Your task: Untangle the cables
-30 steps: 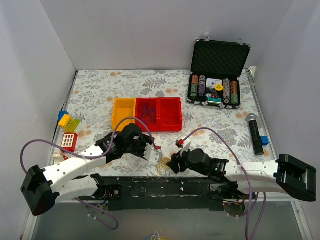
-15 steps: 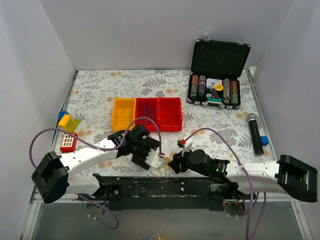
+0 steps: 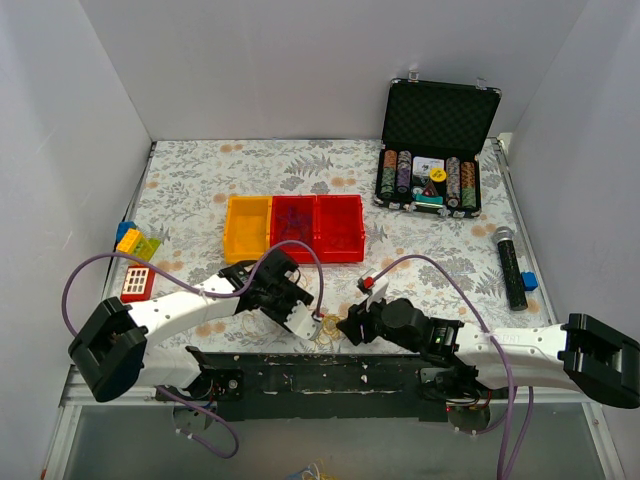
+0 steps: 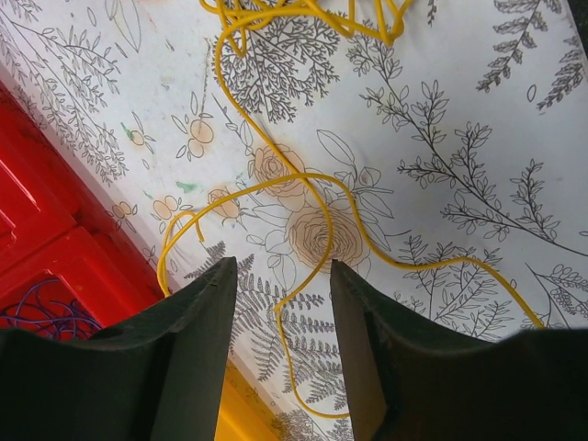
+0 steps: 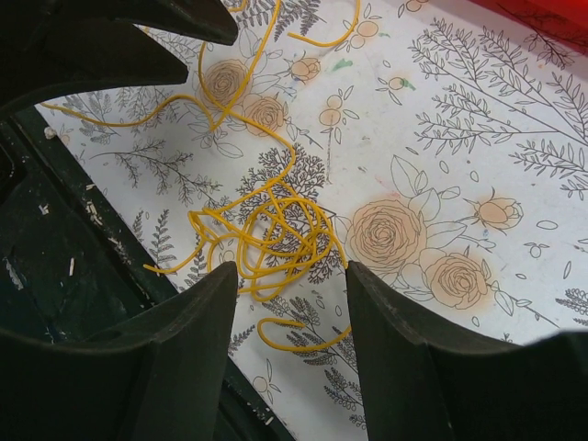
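Observation:
A small tangle of thin yellow cables (image 3: 326,334) lies on the flowered tablecloth near the front edge, between my two grippers. In the right wrist view the tangle (image 5: 271,234) sits just ahead of my open right gripper (image 5: 287,276), with one loose strand between the fingers. In the left wrist view a yellow strand (image 4: 294,276) runs from the tangle down between the fingers of my open left gripper (image 4: 283,276). My left gripper (image 3: 312,318) is just left of the tangle, my right gripper (image 3: 352,326) just right of it. Neither holds anything.
A three-part tray (image 3: 250,225), one yellow and two red bins, stands behind the tangle; thin purple wires lie in a red bin (image 4: 37,317). An open chip case (image 3: 432,150) is at the back right. A microphone (image 3: 512,265) lies right. Toy blocks (image 3: 138,262) lie left.
My left gripper has moved down and turned a little, staying beside the tangle. My right arm shifted slightly, staying next to the tangle.

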Robot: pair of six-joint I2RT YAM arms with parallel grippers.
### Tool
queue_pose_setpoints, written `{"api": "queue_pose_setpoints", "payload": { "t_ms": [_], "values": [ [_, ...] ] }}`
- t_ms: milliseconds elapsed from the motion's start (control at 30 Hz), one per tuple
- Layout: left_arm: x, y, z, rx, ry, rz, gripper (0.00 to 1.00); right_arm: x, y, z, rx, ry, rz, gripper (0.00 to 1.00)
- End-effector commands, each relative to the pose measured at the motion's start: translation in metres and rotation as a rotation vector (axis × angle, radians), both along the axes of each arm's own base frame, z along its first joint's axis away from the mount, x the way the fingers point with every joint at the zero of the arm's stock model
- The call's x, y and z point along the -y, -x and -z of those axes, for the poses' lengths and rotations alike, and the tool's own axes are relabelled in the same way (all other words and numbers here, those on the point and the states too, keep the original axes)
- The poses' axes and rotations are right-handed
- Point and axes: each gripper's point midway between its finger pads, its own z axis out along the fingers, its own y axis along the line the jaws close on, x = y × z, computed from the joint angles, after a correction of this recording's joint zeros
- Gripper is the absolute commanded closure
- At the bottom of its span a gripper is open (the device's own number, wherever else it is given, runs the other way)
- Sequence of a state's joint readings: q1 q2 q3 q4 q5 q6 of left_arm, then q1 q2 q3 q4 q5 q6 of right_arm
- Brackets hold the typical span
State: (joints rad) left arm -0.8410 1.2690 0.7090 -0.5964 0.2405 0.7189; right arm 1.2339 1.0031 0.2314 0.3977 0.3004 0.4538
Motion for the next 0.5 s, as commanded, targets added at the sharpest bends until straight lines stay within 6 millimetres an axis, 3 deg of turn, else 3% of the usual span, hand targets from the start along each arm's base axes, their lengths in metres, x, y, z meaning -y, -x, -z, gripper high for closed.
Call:
{"api": "queue_pose_setpoints", "payload": {
  "t_ms": [0,133,233,333,467],
  "values": [
    [-0.006,-0.001,0.005,0.035,-0.015,0.033,0.54,-0.002,-0.003,-0.010,0.011,-0.028,0.021,0.41],
    [-0.009,0.000,0.012,0.028,-0.040,0.044,0.50,0.000,-0.005,-0.014,0.018,-0.035,0.031,0.42],
    [-0.007,-0.002,0.016,0.035,-0.025,0.033,0.55,-0.001,-0.006,-0.018,0.023,-0.047,0.037,0.42],
    [0.002,-0.007,0.015,0.055,0.020,0.015,0.77,-0.001,-0.006,-0.020,0.024,-0.051,0.037,0.42],
    [0.004,-0.009,0.015,0.066,0.041,0.003,0.99,-0.003,-0.006,-0.023,0.030,-0.054,0.034,0.39]
  ]
}}
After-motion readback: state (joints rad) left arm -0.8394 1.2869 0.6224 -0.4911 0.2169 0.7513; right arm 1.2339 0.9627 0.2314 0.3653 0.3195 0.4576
